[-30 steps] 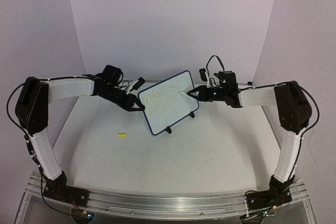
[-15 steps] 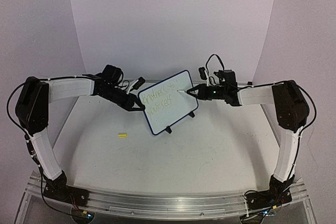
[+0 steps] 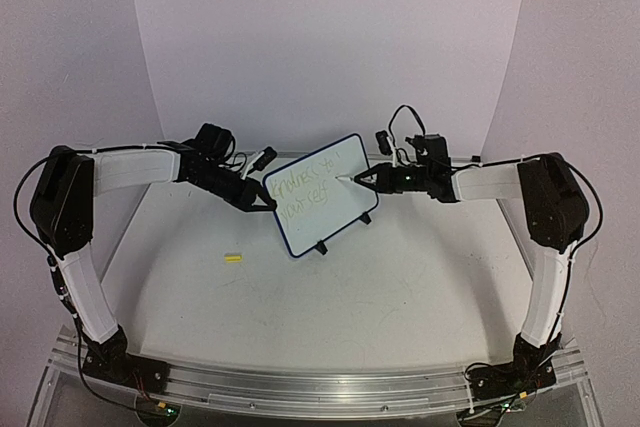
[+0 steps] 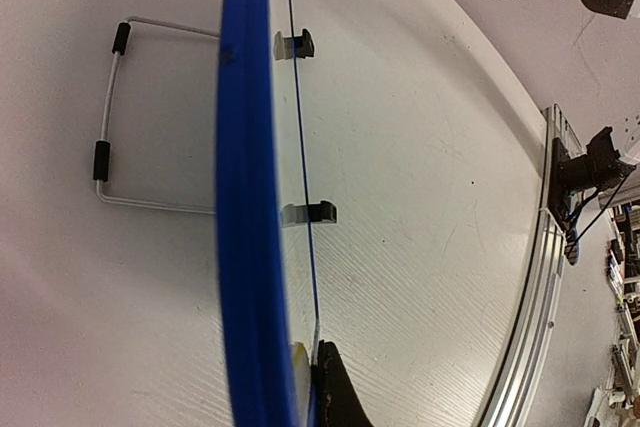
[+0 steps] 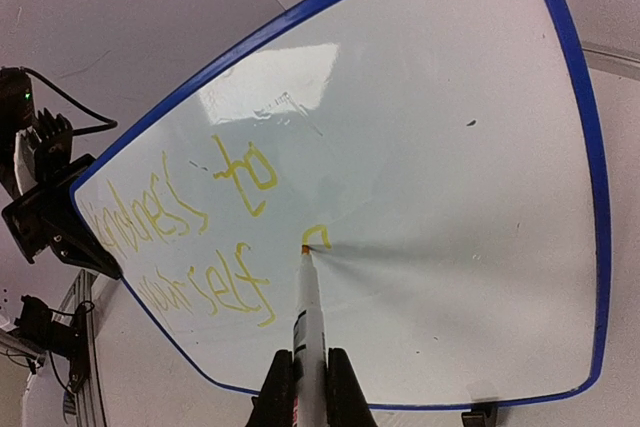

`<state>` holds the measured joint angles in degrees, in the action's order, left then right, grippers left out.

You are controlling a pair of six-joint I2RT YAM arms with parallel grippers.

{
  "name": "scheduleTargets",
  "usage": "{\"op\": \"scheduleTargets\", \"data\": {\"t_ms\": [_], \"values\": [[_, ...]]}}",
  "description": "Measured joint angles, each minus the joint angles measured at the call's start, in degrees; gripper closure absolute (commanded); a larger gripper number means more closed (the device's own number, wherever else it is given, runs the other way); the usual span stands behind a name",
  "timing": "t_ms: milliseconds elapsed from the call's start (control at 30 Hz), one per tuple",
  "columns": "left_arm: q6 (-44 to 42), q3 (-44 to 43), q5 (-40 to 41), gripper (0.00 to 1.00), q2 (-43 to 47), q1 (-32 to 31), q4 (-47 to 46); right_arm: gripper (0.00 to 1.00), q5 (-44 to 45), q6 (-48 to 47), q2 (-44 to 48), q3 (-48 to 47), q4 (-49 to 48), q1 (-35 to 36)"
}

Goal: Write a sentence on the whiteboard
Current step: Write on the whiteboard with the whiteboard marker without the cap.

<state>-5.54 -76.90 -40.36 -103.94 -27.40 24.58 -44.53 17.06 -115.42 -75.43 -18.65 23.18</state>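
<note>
Where it stands mid-table, the blue-rimmed whiteboard (image 3: 330,209) — faint yellow sentence (image 3: 304,192) in two lines — runs near-left to far-right, face turned nearward; left gripper (image 3: 268,204) pinches its edge, right gripper (image 3: 372,179) pinches a marker (image 3: 352,178).

Soft bright light (glare patch on whiteboard (image 5: 430,177))

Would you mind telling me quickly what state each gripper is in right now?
Left gripper: closed, holding the whiteboard by its edge.
Right gripper: closed, holding the marker, tip on the whiteboard.
</note>
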Motion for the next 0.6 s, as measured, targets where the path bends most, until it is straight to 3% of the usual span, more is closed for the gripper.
{"op": "scheduleTargets", "data": {"t_ms": [600], "values": [[0.04,-0.02,-0.08,1.00,0.00,0.02,0.00,1.00,1.37,-0.57,0.00,4.40,0.20,0.09]]}}
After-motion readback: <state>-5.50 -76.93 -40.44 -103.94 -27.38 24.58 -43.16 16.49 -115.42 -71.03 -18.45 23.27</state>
